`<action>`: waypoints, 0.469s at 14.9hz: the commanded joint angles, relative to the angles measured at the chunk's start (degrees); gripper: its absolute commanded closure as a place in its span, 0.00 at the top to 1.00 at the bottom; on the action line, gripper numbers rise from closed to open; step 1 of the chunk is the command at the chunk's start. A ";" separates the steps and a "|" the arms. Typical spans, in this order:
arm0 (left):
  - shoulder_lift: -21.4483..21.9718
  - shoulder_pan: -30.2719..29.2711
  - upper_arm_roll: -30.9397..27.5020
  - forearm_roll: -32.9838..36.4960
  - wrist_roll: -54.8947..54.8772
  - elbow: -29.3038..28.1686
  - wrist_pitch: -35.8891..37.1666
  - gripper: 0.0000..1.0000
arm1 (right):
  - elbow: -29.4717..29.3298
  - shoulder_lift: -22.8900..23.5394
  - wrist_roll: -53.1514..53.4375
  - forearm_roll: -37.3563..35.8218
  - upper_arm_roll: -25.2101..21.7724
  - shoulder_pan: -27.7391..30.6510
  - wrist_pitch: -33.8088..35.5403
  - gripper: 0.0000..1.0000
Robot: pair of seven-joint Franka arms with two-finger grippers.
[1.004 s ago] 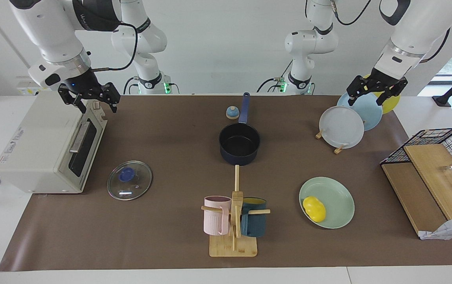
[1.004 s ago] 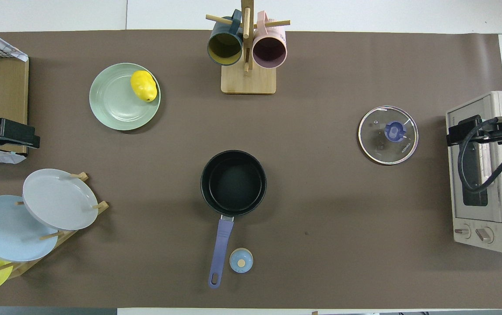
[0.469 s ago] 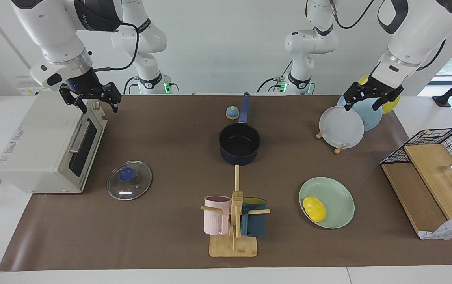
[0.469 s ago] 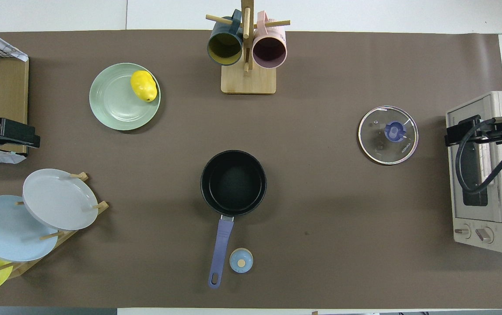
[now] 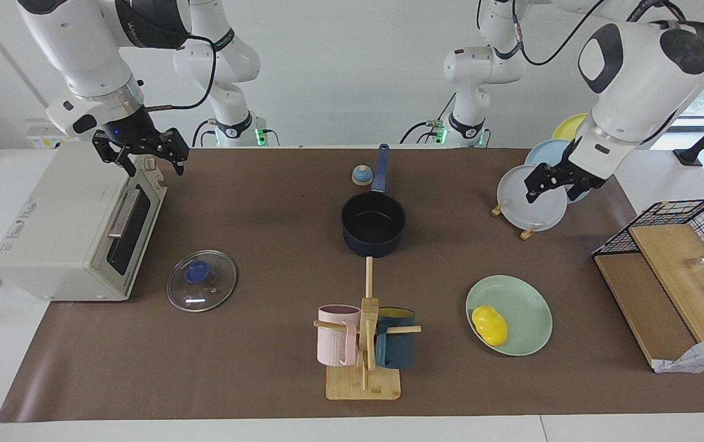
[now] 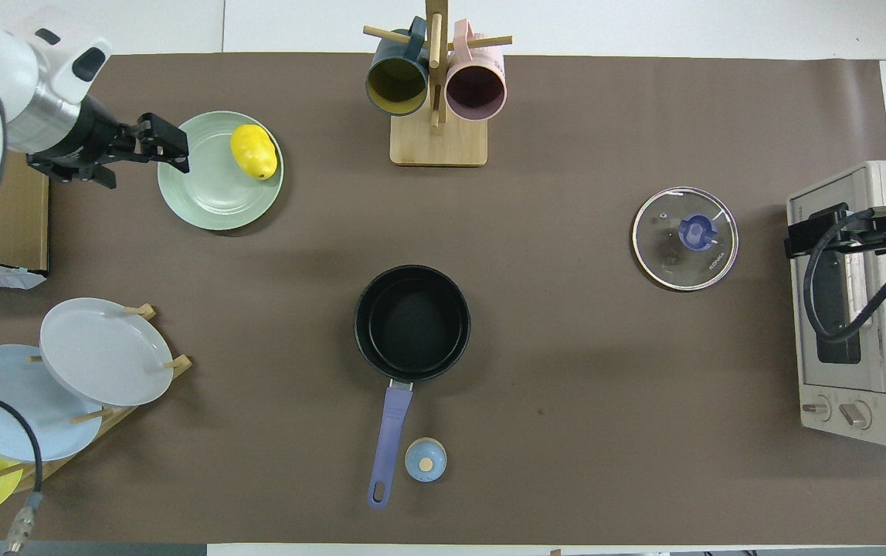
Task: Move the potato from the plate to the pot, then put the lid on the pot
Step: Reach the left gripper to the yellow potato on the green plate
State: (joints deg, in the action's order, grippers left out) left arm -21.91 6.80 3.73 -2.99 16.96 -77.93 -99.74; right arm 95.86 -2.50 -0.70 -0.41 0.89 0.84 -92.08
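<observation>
The yellow potato [image 5: 490,325] [image 6: 253,151] lies on the mint-green plate [image 5: 526,304] [image 6: 207,193], at the edge toward the mug rack. The navy pot [image 5: 373,224] [image 6: 412,323] stands empty mid-table, its handle pointing toward the robots. The glass lid [image 5: 210,282] [image 6: 667,255] lies flat on the mat in front of the toaster oven. My left gripper [image 5: 547,194] [image 6: 145,164] is open and empty, in the air near the mint plate. My right gripper [image 5: 141,162] [image 6: 821,232] is open and empty, waiting over the toaster oven's top front edge.
A toaster oven [image 5: 63,227] stands at the right arm's end. A wooden mug rack [image 5: 364,368] with a pink and a teal mug stands farther from the robots than the pot. A rack holds a grey plate [image 5: 526,212], a light-blue one and a yellow one. A small bell [image 5: 361,175] sits beside the pot's handle. A wire basket [image 5: 689,221] with wooden boards stands at the left arm's end.
My left arm has swung down from above the plate rack, away from the robots, toward the mint plate. My right gripper has stayed over the toaster oven.
</observation>
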 commanded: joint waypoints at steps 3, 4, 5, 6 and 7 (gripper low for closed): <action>-10.76 2.25 -1.09 -0.53 5.45 5.14 -7.74 1.00 | 0.02 -0.49 0.88 0.24 0.26 -0.05 0.14 1.00; -12.78 2.43 -1.18 -0.53 5.45 6.81 -8.36 1.00 | 0.02 -0.49 0.88 0.24 0.34 -0.05 0.06 1.00; -14.63 2.34 -1.18 -0.53 5.45 8.13 -9.23 1.00 | 0.02 -0.49 0.79 0.24 0.26 -0.05 0.06 1.00; -15.95 2.43 -1.44 -0.53 5.62 9.01 -10.03 1.00 | 0.02 -0.49 0.79 0.24 0.26 -0.05 -0.03 1.00; -17.36 2.43 -1.62 -0.62 5.89 10.15 -10.38 1.00 | 0.02 -0.49 0.62 0.32 0.26 0.04 -0.03 1.00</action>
State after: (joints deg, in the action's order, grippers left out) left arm -35.29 8.47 3.36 -2.99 21.78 -72.96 -109.85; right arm 95.86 -2.50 -0.70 -0.41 0.93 0.84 -92.08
